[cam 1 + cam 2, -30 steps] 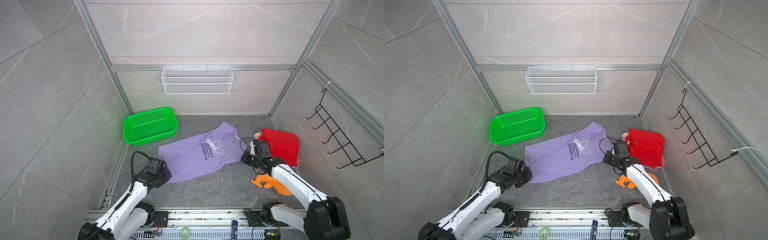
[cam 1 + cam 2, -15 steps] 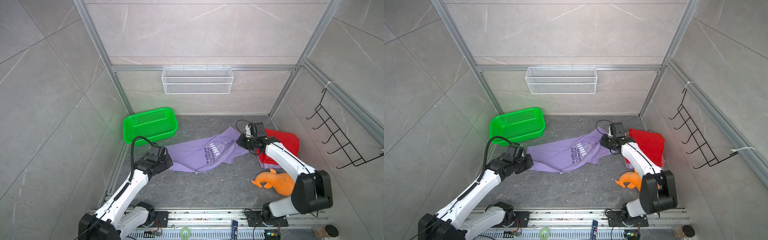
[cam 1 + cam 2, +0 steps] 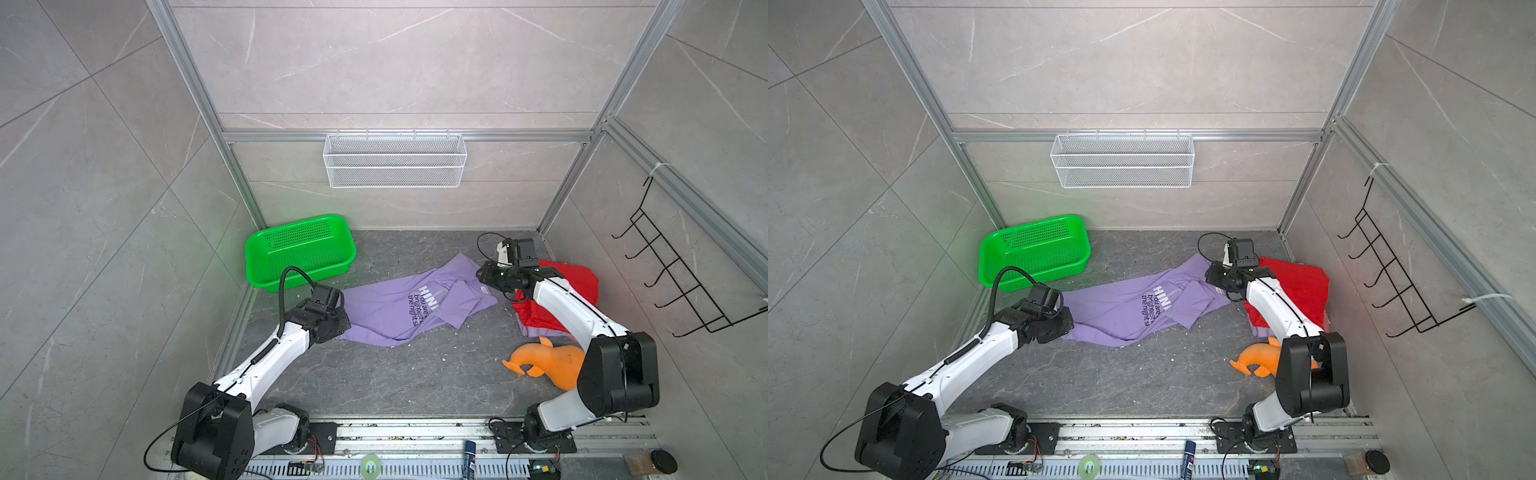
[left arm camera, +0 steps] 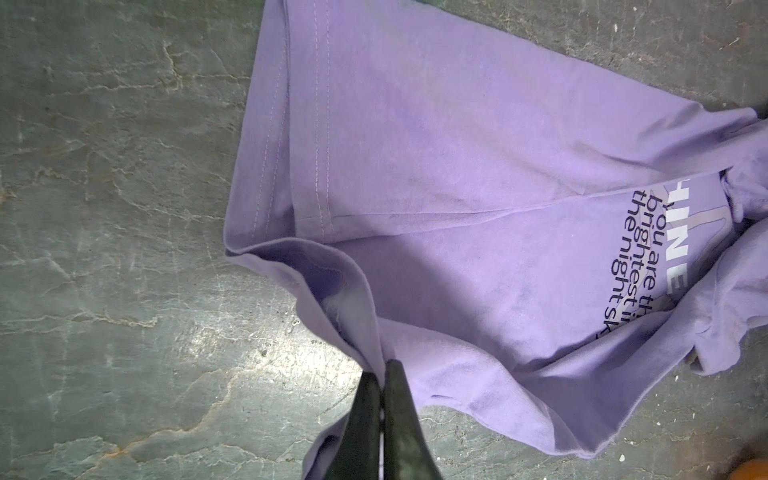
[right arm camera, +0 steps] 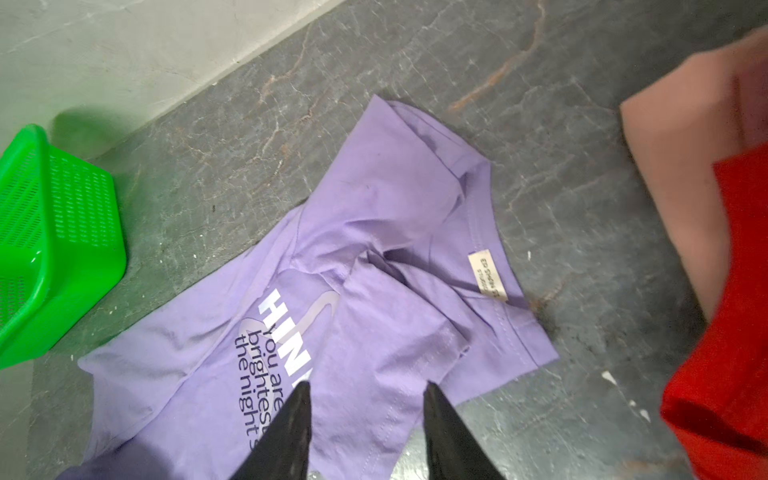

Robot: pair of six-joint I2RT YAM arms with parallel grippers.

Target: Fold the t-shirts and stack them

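Observation:
The lavender t-shirt [image 3: 399, 307] with the white and dark print lies crumpled and partly doubled over on the dark floor in both top views. My left gripper [image 4: 382, 370] is shut on a bunched edge of it at its left end [image 3: 338, 322]. Over its collar end, where the label shows, my right gripper [image 5: 368, 385] hangs open, holding nothing [image 3: 484, 276]. A red t-shirt [image 3: 577, 282] lies on a pile to the right, under my right arm. A pink t-shirt [image 5: 681, 166] and another lavender t-shirt [image 3: 540, 330] peek out below it.
A green perforated basket [image 3: 299, 249] stands at the back left by the wall. An orange plush toy [image 3: 548, 363] lies at the front right beside the right arm's base. A white wire basket [image 3: 395, 160] hangs on the back wall, a black hook rack [image 3: 681, 274] on the right wall.
Both grippers carried the lavender shirt's near edge toward the back, doubling the shirt over. The right gripper then opened and let go of it. The left gripper stayed shut on it.

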